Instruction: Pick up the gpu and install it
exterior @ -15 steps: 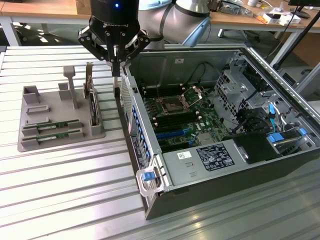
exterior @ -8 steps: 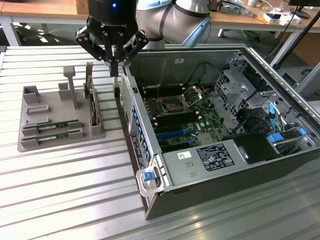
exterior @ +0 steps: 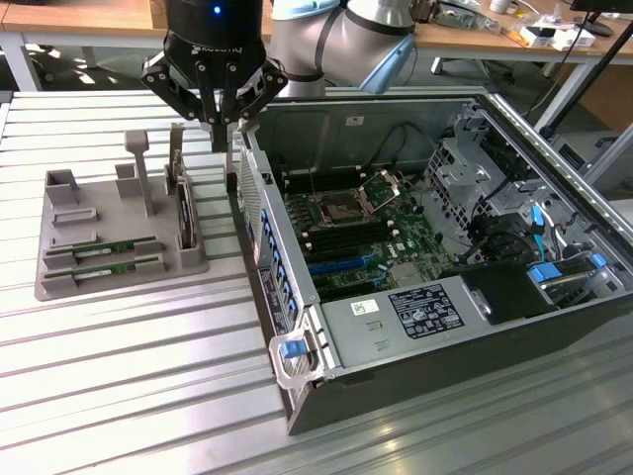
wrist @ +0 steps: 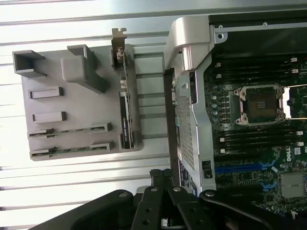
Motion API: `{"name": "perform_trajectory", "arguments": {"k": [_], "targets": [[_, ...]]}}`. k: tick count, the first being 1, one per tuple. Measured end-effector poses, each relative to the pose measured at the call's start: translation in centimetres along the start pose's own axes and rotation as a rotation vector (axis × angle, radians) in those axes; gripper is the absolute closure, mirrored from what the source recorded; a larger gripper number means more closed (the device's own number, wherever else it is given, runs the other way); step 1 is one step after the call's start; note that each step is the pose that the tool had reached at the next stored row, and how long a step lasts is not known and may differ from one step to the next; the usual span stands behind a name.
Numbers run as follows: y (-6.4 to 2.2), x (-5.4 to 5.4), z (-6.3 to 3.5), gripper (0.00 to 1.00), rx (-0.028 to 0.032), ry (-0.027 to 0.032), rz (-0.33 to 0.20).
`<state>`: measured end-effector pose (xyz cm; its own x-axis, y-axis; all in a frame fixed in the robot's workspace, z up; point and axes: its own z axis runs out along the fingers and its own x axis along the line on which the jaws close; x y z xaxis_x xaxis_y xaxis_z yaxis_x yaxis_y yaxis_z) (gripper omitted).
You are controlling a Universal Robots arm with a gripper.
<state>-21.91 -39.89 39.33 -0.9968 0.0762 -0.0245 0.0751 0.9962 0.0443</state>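
A narrow green stick lies in a slot of the grey holder (exterior: 59,282) (wrist: 72,96) on the exterior view's left. A second stick like it (exterior: 107,265) (wrist: 67,150) lies beside it. My gripper (exterior: 224,124) (wrist: 160,175) hangs shut and empty above the strip of table between the holder and the rear wall of the open computer case (exterior: 396,327) (wrist: 189,96). It is well above the sticks and off to the case side of them.
The gpu, a dark upright card with a metal bracket (exterior: 184,213) (wrist: 124,115), stands at the holder's edge nearest the case. Grey posts (exterior: 138,163) rise from the holder. The motherboard (exterior: 346,237) (wrist: 254,143) lies exposed inside the case. Desks stand behind.
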Motion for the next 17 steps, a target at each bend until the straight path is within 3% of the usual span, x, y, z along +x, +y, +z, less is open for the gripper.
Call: {"name": "perform_trajectory", "arguments": {"k": [17], "targets": [[-0.07, 0.91, -0.02, 0.89, 0.0000, 0.0000, 0.000]]}}
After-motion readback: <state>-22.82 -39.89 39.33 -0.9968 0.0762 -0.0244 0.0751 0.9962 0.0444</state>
